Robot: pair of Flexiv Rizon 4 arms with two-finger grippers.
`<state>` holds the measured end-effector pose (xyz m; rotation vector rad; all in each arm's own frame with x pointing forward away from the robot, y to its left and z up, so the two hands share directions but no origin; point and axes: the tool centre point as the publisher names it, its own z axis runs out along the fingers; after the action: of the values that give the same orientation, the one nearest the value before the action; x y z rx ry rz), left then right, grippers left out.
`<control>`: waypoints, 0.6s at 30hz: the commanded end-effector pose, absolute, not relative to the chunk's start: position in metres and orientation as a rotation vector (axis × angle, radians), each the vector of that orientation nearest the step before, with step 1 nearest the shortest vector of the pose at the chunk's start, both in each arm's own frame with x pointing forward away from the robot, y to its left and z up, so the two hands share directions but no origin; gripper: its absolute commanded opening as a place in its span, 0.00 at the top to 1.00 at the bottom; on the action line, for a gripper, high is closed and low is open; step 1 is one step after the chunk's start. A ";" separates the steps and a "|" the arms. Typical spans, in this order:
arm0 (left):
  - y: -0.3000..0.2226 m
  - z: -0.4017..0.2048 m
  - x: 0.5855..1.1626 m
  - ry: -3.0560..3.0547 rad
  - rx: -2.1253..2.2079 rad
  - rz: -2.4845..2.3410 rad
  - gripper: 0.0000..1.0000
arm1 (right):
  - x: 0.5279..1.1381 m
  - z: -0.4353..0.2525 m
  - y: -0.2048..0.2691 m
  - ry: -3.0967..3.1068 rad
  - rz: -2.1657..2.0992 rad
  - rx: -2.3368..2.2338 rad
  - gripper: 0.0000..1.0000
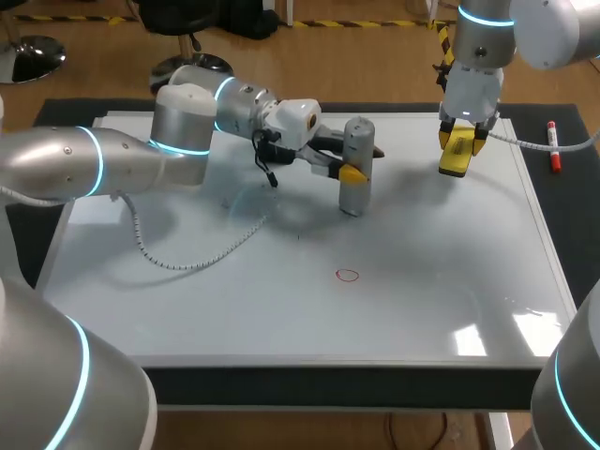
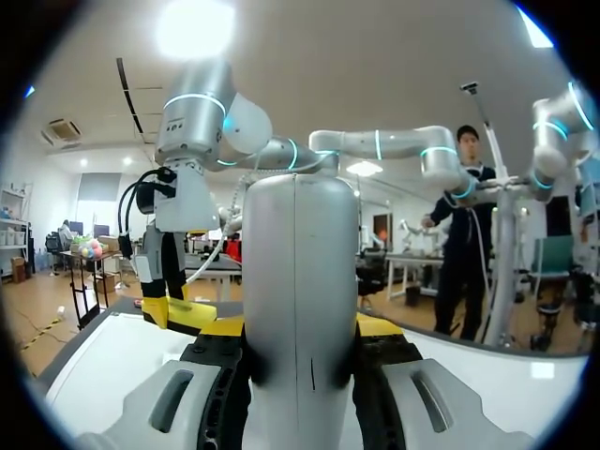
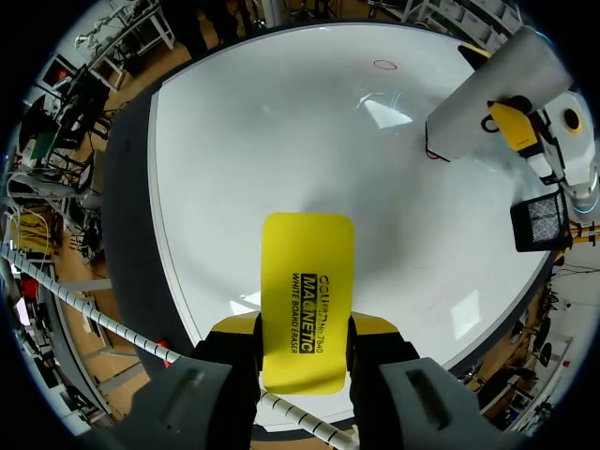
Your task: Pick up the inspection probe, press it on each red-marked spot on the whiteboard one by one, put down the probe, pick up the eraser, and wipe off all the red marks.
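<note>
The probe (image 2: 298,281) has its lower end cut off in left wrist view.

- In the head view we look down from above and behind, far enough back to take in the whole whiteboard (image 1: 422,309). The left arm (image 1: 103,159) enters at the left of the frame and the right arm (image 1: 487,47) at the upper right.
- The left wrist view sits low and looks level across the board — the probe (image 2: 300,309) stands very near between its fingers (image 2: 377,325), with the eraser (image 2: 183,312) beyond.
- The right wrist view looks steeply down on the board from above, the eraser (image 3: 307,300) close between its fingers (image 3: 372,324).
- All three views share the probe and eraser — the head and right wrist views also share the red circle (image 1: 348,275).
</note>
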<state>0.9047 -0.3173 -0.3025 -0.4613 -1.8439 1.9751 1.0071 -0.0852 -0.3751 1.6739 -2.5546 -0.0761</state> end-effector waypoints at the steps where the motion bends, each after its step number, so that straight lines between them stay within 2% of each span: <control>1: -0.320 -0.315 0.907 -1.815 -0.455 1.987 1.00 | 1.008 -0.374 -0.086 -2.551 -0.072 1.676 1.00; 18: -0.322 -0.321 0.905 -1.815 -0.446 1.988 1.00 | 1.008 -0.374 -0.086 -2.551 -0.072 1.676 1.00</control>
<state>0.9042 -0.3184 -0.3085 -0.4584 -1.8673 1.9515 1.0071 -0.0852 -0.3751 1.6739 -2.5546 -0.0761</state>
